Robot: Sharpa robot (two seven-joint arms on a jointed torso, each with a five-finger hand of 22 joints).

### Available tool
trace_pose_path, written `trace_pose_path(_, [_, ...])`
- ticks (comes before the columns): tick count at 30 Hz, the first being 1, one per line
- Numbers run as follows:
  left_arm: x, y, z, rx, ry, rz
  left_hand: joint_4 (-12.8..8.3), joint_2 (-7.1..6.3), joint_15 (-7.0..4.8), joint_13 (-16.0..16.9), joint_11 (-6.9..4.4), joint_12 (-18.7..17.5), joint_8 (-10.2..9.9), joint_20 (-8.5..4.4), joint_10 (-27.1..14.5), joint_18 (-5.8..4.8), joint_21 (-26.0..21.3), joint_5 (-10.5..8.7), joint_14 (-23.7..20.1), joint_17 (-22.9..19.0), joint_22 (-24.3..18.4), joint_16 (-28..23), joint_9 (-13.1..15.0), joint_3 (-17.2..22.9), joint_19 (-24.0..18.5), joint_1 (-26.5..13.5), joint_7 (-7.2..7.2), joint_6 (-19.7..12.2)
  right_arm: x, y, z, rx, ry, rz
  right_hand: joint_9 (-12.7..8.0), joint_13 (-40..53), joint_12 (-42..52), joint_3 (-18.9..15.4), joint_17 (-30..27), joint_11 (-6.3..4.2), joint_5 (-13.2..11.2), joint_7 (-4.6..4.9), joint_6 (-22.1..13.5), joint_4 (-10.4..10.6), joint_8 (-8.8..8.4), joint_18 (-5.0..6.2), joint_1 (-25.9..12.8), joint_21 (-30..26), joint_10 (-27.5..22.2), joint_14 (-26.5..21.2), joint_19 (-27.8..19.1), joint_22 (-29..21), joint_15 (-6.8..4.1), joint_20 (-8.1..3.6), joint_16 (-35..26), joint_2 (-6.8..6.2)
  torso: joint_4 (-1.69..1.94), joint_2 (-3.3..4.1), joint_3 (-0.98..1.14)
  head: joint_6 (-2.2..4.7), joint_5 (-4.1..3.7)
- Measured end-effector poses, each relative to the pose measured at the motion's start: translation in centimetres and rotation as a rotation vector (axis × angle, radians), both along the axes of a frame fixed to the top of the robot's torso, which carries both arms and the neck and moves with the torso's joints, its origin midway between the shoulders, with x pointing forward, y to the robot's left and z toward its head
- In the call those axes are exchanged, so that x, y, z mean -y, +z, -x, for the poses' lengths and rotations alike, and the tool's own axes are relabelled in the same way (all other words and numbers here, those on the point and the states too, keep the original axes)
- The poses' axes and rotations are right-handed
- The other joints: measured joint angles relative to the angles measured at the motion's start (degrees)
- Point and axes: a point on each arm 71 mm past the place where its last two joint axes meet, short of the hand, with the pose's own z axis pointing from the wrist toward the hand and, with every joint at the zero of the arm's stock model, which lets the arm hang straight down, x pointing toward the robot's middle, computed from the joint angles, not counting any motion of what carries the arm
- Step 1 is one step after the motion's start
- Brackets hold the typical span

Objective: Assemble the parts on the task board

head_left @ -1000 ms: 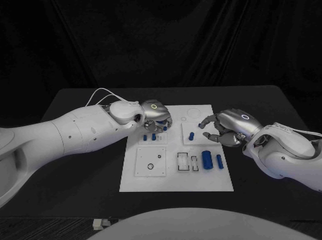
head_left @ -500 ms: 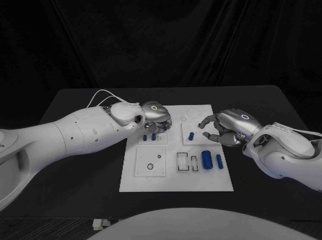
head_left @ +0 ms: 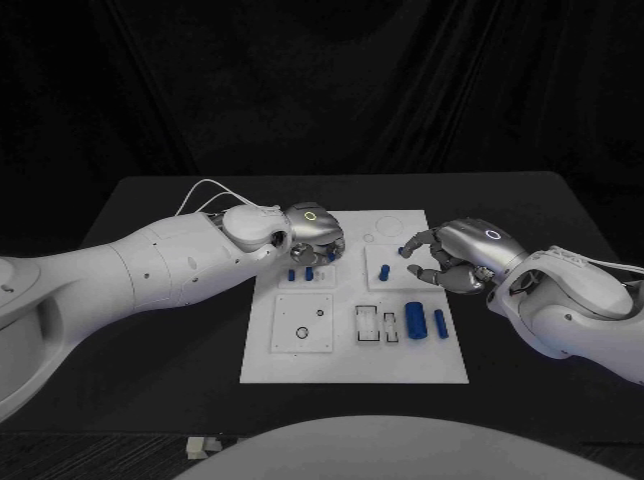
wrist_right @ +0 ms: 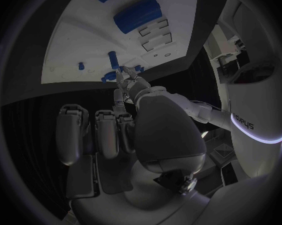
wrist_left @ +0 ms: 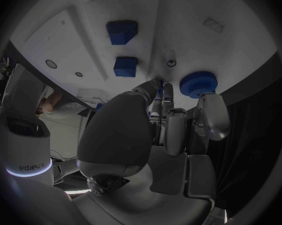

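The white task board [head_left: 351, 350] lies mid-table. My left hand [head_left: 312, 232] hovers over its far left corner. Its thumb and a finger close on a small blue part [wrist_left: 158, 91], right beside a blue gear [wrist_left: 198, 83] at the board's edge. Two blue blocks [head_left: 301, 273] stand just in front of that hand. At the board's right edge my right hand [head_left: 452, 258] is curled, its fingertips above the board. A blue peg [head_left: 384, 271] stands close by. A thick blue cylinder [head_left: 414, 320] and a thinner one [head_left: 439, 321] lie nearer me.
A square plate with holes [head_left: 302, 324] and narrow rectangular slots [head_left: 376, 323] take up the board's near half. A white cable [head_left: 207, 190] loops over my left wrist. The black table [head_left: 164, 330] spreads wide on both sides of the board.
The left hand has edged slightly toward the board's near side. The right hand and the parts stay where they were.
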Motion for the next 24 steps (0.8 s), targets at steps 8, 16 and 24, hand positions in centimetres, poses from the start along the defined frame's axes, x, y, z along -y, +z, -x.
trace_pose_path(8, [-0.6, 0.1, 0.3, 0.009, -0.008, 0.016, -1.01, -0.01, 0.0, -1.3, 0.01, -2.41, 0.76, 0.02, 5.18, 0.0, 1.87, 0.11, 0.0, 0.06, 0.0, 0.0, 0.41, 0.83, 1.02, 0.0, 0.39, 4.35, 0.1, 0.0, 0.0, 0.0, -0.002, 0.001, 0.0, 0.0, 0.0, 0.0, 0.0, 0.0, 0.0, 0.0, 0.0, 0.0, 0.0, 0.0, 0.0, 0.0, 0.0, 0.0, 0.0, 0.0, 0.0, 0.0, 0.0, 0.0, -0.01, -0.01, 0.0, 0.0, 0.12])
trace_pose_path(16, [-1.6, 2.3, 0.4, 0.055, -0.027, 0.047, -1.48, -0.01, 0.0, -1.85, -0.02, -3.93, 0.66, 0.02, 5.78, 0.01, 1.71, -0.17, 0.0, -0.84, 0.0, -0.28, 0.47, 1.14, 1.01, 0.0, 0.38, 4.69, 0.2, 0.0, 0.0, -0.001, -0.003, 0.002, -0.05, 0.0, 0.0, 0.0, 0.0, 0.0, 0.0, 0.0, 0.0, 0.0, 0.0, 0.0, 0.0, 0.0, 0.0, 0.0, 0.0, -0.01, 0.0, 0.0, 0.0, 0.0, 0.0, -0.03, -0.01, 0.0, 0.45])
trace_pose_path(24, [-3.2, 7.5, -0.8, 0.139, -0.023, 0.055, -1.39, -0.24, -0.12, -2.61, -0.1, -6.11, -0.88, 0.02, 5.88, 0.0, 0.51, -1.5, -0.12, -2.08, 0.0, -0.83, -0.2, 1.72, 1.01, -0.23, -0.25, 4.07, 0.1, -0.1, -0.1, -0.001, -0.004, 0.004, -0.05, -0.01, 0.0, 0.0, 0.0, 0.0, 0.0, 0.0, 0.0, 0.0, 0.0, 0.0, 0.0, 0.0, 0.0, 0.0, 0.0, -0.01, 0.0, 0.0, 0.0, 0.0, 0.03, -0.05, -0.02, 0.0, 0.8])
